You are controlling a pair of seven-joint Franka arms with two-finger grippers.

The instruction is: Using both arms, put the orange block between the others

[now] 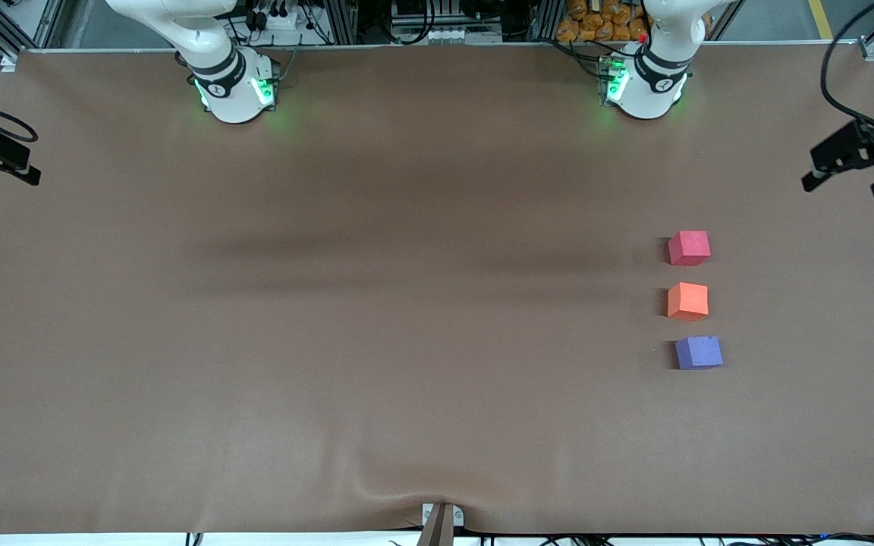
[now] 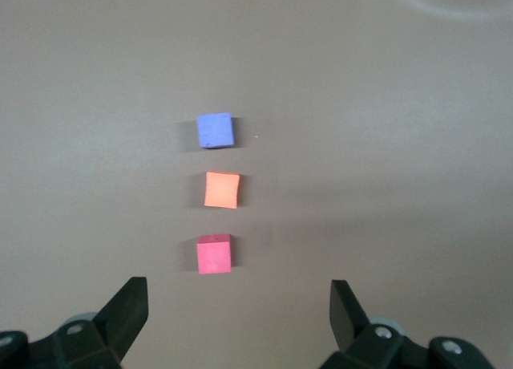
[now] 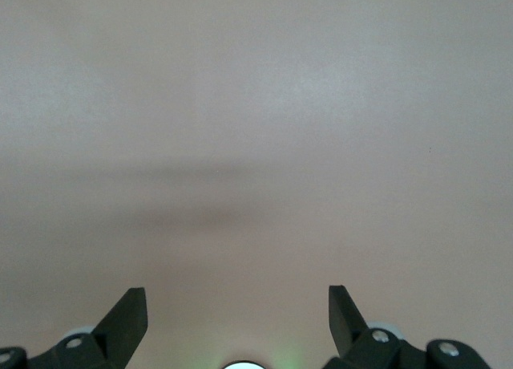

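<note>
Orange block (image 1: 687, 300): sits on the brown table (image 1: 376, 341) toward the left arm's end, already in the gap between the other two cubes.
Red-pink cube (image 1: 689, 248): farther from the front camera than the orange block, close to it but not touching.
Purple cube (image 1: 699, 353): nearer to the front camera than the orange block, also apart from it by a small gap.
Line of cubes: the three form one row running from the robots' edge of the table toward the front camera.
Left gripper (image 2: 239, 305): high over the table, jaws wide and empty; its wrist view looks down the row, red-pink cube closest, then orange, then purple.
Right gripper (image 3: 238, 305): up over bare table, jaws wide and empty; no cube shows in its wrist view.
Nearer arm: the left one, by a wide margin.
Task state: the placement looks done; the left arm is moving, the right arm appears to wait.
</note>
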